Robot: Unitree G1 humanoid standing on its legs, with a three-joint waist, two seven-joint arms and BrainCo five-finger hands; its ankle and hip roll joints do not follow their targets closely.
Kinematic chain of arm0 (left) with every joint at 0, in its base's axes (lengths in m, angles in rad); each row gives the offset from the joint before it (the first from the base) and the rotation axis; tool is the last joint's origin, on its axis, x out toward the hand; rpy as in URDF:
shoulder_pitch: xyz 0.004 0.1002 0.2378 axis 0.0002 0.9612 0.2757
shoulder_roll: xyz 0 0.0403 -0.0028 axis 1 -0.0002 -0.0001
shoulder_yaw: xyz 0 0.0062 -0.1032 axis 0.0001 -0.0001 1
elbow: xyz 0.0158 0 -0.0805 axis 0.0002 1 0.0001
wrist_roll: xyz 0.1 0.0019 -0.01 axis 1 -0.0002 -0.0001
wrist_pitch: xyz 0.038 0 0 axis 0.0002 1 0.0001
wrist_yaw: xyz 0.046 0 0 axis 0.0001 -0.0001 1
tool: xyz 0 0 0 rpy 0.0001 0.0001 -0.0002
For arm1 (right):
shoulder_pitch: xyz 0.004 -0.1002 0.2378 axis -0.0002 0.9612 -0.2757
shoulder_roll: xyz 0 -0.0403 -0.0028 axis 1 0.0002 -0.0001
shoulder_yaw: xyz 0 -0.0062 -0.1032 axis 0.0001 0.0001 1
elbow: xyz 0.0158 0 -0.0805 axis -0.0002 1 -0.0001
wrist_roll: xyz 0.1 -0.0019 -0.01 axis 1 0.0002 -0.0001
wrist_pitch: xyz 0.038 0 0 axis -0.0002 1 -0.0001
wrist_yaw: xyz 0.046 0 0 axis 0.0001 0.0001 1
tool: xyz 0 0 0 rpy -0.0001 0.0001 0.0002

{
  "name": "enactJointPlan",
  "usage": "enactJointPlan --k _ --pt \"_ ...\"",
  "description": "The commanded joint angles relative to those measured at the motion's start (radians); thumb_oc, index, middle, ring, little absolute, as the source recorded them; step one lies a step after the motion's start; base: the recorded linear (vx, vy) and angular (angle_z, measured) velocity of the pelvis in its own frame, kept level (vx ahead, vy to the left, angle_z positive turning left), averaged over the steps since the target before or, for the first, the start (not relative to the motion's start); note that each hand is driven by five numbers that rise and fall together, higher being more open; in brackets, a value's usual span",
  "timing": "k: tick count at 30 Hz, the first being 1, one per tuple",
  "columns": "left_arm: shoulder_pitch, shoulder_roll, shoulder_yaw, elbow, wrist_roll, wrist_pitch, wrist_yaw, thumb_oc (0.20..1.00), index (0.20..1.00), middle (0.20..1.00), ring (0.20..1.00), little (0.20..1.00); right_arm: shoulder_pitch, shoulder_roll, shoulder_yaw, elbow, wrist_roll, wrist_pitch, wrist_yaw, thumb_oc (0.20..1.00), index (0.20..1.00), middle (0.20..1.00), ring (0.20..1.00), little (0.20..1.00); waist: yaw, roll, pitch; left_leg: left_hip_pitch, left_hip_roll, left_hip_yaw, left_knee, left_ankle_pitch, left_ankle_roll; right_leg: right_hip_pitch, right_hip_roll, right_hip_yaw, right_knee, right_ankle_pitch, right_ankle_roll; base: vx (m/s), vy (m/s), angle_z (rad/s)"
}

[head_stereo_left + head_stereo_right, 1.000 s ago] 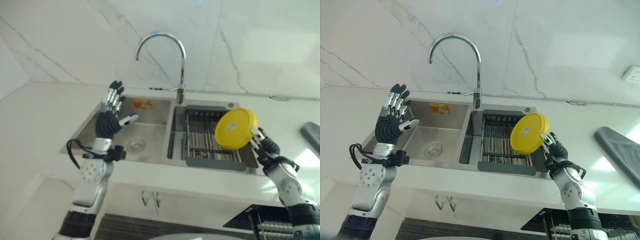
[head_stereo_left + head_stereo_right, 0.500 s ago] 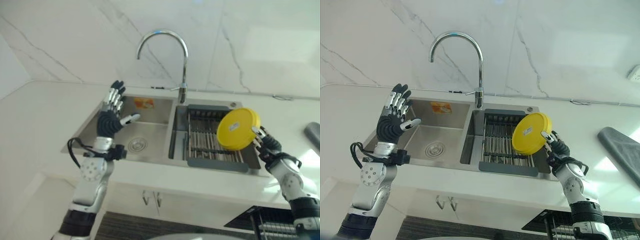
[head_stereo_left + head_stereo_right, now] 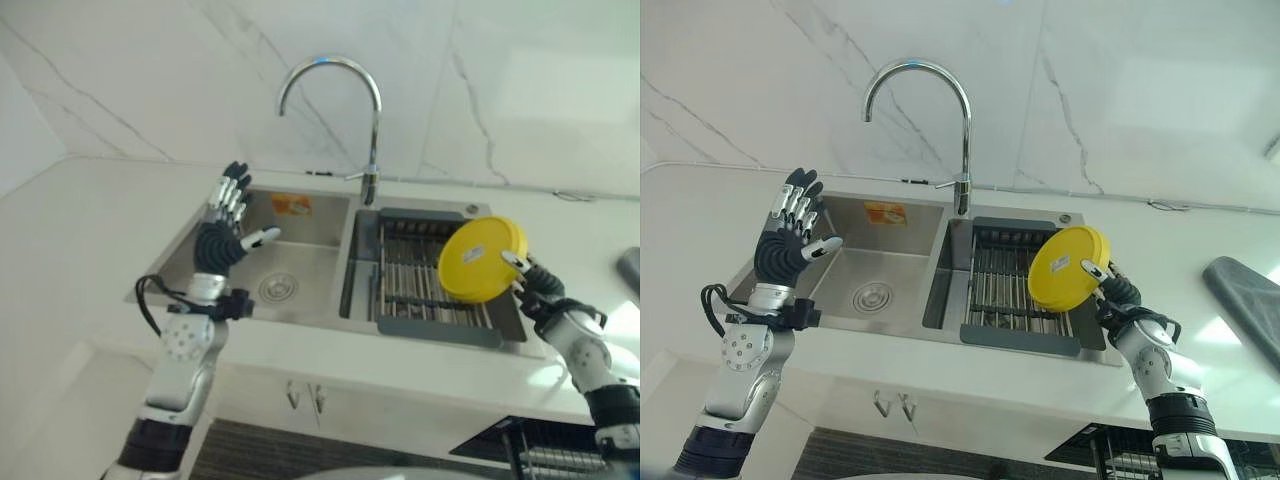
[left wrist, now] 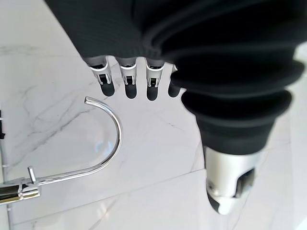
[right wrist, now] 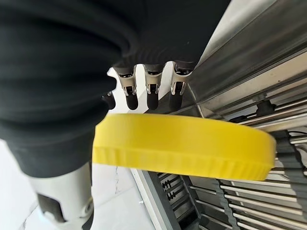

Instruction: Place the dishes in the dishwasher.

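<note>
My right hand (image 3: pixel 1118 296) is open around a yellow plate's rim, thumb on one face and fingers (image 5: pixel 151 91) behind the other, with the plate resting tilted on edge in the right end of the rack (image 3: pixel 1012 285) that sits in the sink's right basin, near the bench's (image 3: pixel 1200 370) front edge. The plate looks like light, stiff plastic, a smooth disc with a raised lip; I judge it unlikely to break but apt to swivel or slide in a two-sided pinch, more so if it is wet. The lip is the sound place to hold, with the fingers spread wide across the back to stop it turning. My left hand (image 3: pixel 222 232) is raised over the sink's (image 3: pixel 190 260) left basin, fingers straight and spread, holding nothing, with the tap (image 3: pixel 345 115) arching behind.
</note>
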Motion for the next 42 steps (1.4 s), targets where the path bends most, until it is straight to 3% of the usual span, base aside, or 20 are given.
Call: enactJointPlan --k 1,29,31,32,33,34,39,42 --pt "-0.087 0.067 -0.034 0.001 -0.012 -0.028 0.010 1.000 1.000 1.000 1.000 1.000 -0.132 -0.053 -0.001 0.045 -0.014 -0.015 0.005 1.000 1.000 1.000 1.000 1.000 0.032 -0.032 0.015 0.015 -0.012 -0.018 0.007 -0.087 0.010 0.101 -0.013 -0.049 0.007 -0.140 0.027 0.00 0.000 0.00" --pt "-0.116 0.082 -0.062 -0.001 -0.018 0.002 0.030 1.000 1.000 1.000 1.000 1.000 -0.229 -0.075 0.062 0.164 -0.016 -0.010 0.003 1.000 1.000 1.000 1.000 1.000 0.054 -0.029 0.020 0.019 -0.022 -0.034 0.007 -0.092 0.011 0.112 -0.013 -0.060 0.007 -0.146 0.024 0.00 0.000 0.01" --pt "-0.119 0.083 -0.065 0.003 -0.019 0.003 0.031 1.000 1.000 1.000 1.000 1.000 -0.237 -0.078 0.063 0.174 -0.008 -0.020 -0.007 0.671 0.671 0.671 0.671 0.671 0.056 -0.029 0.019 0.019 -0.023 -0.036 0.007 -0.092 0.011 0.113 -0.013 -0.063 0.007 -0.147 0.023 0.00 0.000 0.00" --pt "-0.119 0.083 -0.066 0.003 -0.019 0.003 0.030 1.000 1.000 1.000 1.000 1.000 -0.240 -0.075 0.064 0.177 -0.009 -0.025 -0.015 0.551 0.551 0.551 0.551 0.551 0.057 -0.028 0.019 0.019 -0.022 -0.037 0.007 -0.092 0.010 0.113 -0.013 -0.063 0.007 -0.147 0.023 0.00 0.000 0.00" --pt "-0.117 0.084 -0.067 0.004 -0.020 0.000 0.029 1.000 1.000 1.000 1.000 1.000 -0.242 -0.077 0.062 0.183 -0.009 -0.030 -0.019 0.304 0.304 0.304 0.304 0.304 0.059 -0.028 0.019 0.019 -0.023 -0.038 0.007 -0.093 0.011 0.114 -0.013 -0.065 0.007 -0.147 0.023 0.00 0.000 0.00" --pt "-0.117 0.084 -0.068 0.006 -0.020 -0.001 0.029 1.000 1.000 1.000 1.000 1.000 -0.246 -0.076 0.063 0.190 -0.007 -0.035 -0.022 0.200 0.200 0.200 0.200 0.200 0.060 -0.027 0.019 0.019 -0.024 -0.038 0.007 -0.093 0.011 0.114 -0.013 -0.065 0.007 -0.147 0.023 0.00 0.000 0.00" --pt "-0.122 0.083 -0.080 0.004 -0.020 0.004 0.038 1.000 1.000 1.000 1.000 1.000 -0.268 -0.068 0.067 0.211 0.002 -0.060 -0.059 0.200 0.200 0.200 0.200 0.200 0.065 -0.023 0.019 0.018 -0.026 -0.041 0.007 -0.093 0.012 0.115 -0.014 -0.069 0.007 -0.148 0.022 0.00 0.003 0.01" --pt "-0.122 0.083 -0.087 0.007 -0.024 0.004 0.045 1.000 1.000 1.000 1.000 1.000 -0.274 -0.046 0.056 0.200 0.010 -0.123 -0.111 0.200 0.200 0.200 0.200 0.200 0.066 -0.018 0.019 0.019 -0.026 -0.042 0.007 -0.094 0.013 0.114 -0.016 -0.070 0.007 -0.147 0.022 0.00 0.013 0.03"
